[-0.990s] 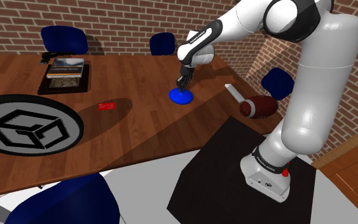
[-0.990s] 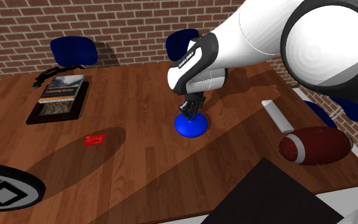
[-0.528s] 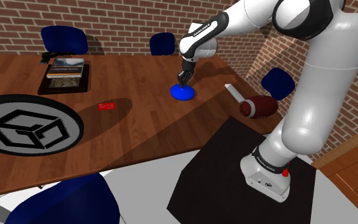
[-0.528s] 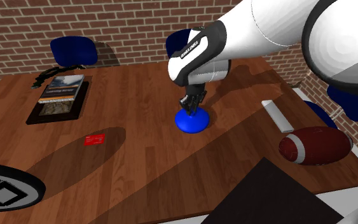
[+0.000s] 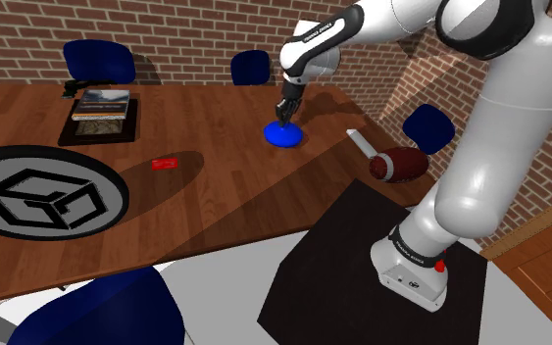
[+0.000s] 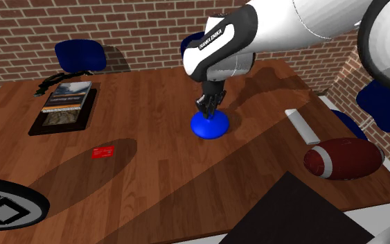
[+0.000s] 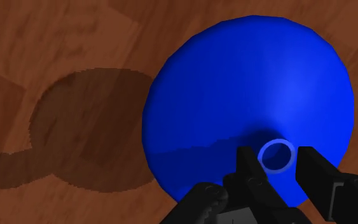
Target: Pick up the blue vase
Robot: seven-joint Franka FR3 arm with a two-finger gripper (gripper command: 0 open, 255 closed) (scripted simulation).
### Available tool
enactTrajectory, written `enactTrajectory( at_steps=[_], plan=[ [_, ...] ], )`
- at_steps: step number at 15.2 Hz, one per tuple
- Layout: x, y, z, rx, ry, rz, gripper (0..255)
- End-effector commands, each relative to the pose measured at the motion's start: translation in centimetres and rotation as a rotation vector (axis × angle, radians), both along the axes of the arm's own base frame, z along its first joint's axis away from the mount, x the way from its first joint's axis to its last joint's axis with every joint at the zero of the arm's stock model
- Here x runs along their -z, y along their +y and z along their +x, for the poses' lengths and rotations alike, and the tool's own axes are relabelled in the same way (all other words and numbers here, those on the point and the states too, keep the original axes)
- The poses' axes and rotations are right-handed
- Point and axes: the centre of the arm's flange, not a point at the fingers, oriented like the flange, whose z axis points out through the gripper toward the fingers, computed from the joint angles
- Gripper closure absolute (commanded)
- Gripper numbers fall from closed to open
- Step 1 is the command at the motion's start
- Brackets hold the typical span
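Over the table [image 6: 152, 177], the downward-pointing gripper [image 6: 210, 109] clasps the blue vase [image 6: 210, 127] by its neck.

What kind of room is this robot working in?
Probably a home study or meeting room: a large wooden table, blue chairs around it and brick walls. Books sit on the table; the pincer clasps a blue vase.

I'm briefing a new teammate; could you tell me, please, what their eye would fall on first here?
The bright blue vase stands out against the wooden table, its narrow neck clasped by the black end effector. Next come the brown football at the second exterior view's right and the big round logo disc at the shoulder view's left.
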Motion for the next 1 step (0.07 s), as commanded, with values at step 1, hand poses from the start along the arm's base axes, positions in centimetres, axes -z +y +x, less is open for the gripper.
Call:
enactTrajectory(
  at_steps=[1],
  plan=[
    [-0.38,0.06,0.01,0.0,0.0,0.0,255]
  ],
)
